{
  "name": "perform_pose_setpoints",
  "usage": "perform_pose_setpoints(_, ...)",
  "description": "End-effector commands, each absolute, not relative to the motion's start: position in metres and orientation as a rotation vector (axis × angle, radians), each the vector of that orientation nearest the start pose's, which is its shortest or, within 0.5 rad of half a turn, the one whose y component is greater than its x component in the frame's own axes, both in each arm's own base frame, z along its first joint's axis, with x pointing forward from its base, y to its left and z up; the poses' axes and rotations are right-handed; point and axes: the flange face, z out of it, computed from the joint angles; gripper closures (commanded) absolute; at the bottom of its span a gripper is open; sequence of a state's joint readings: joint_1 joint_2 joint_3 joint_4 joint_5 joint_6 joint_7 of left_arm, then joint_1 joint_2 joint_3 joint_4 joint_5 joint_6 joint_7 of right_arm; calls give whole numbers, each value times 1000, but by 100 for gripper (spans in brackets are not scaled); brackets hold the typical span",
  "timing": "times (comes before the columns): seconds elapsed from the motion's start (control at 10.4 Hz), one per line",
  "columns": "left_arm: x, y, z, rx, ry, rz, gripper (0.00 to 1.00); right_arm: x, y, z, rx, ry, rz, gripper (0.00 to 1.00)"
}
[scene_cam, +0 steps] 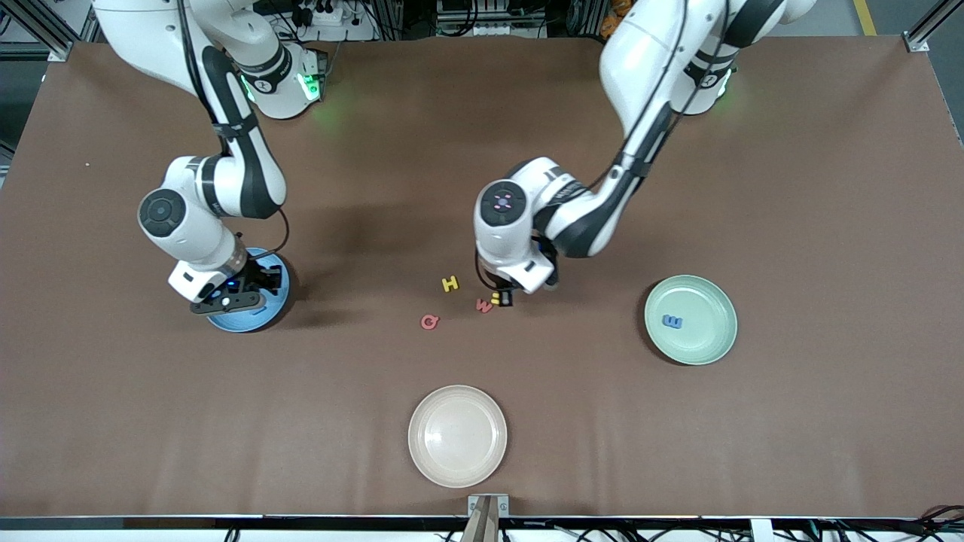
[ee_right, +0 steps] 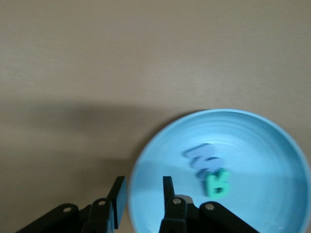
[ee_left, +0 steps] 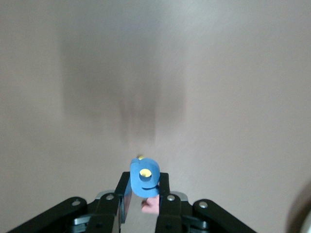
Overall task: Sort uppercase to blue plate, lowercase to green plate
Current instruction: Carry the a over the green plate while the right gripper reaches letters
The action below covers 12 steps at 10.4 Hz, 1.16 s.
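My left gripper [scene_cam: 504, 299] is low over the table's middle, shut on a blue rounded letter [ee_left: 145, 183] that stands upright between its fingers [ee_left: 164, 190]. Under it lie a yellow h [scene_cam: 495, 299], partly hidden, and a red m [scene_cam: 483, 306]. A yellow H [scene_cam: 450, 284] and a red Q [scene_cam: 428, 322] lie beside them, toward the right arm's end. My right gripper [scene_cam: 228, 298] is open and empty over the rim of the blue plate [scene_cam: 276, 289]. That plate [ee_right: 272, 145] holds a blue W [ee_right: 201, 160] and a teal-green R [ee_right: 216, 184]. The green plate [scene_cam: 712, 301] holds a blue letter [scene_cam: 672, 321].
A beige plate [scene_cam: 457, 435] sits near the table's front edge, nearer to the camera than the loose letters. Brown table [scene_cam: 828, 188] lies between the plates.
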<state>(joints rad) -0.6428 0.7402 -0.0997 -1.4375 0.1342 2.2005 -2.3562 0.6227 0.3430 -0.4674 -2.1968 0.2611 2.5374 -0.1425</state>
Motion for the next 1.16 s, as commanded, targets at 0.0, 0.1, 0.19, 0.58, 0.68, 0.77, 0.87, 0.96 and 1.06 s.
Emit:
perform_pose_setpoints(0.0,547,-423,285,-2331,-2105,-30,100,552,134,263,-3096,32,-103,56)
perform_pose_setpoints(0.1,552,-398,289,-2358,-2063,-9,100,551,163,268,-3084,99,-121,54)
perform_pose_setpoints(0.19,558,-370,287,-2375,-2018,7,100,545,195,270,-3077,129,-128,51)
perform_pose_setpoints(0.58,592,-239,259,-2416,-1857,77,100,529,285,281,-3061,-19,-176,31)
perform_pose_setpoints(0.68,599,-205,257,-2429,-1831,92,100,522,309,280,-3051,-82,-174,24)
perform_pose_setpoints(0.77,603,-187,259,-2451,-1806,98,100,518,335,276,-3040,-130,-172,17)
perform_pose_setpoints(0.87,605,-170,256,-2458,-1790,111,100,516,353,268,-3039,-162,-166,10)
perform_pose_setpoints(0.96,605,-164,253,-2469,-1768,119,100,514,369,259,-3040,-204,-163,4)
perform_pose_setpoints(1.06,606,-155,252,-2471,-1763,124,100,510,386,251,-3036,-262,-159,2)
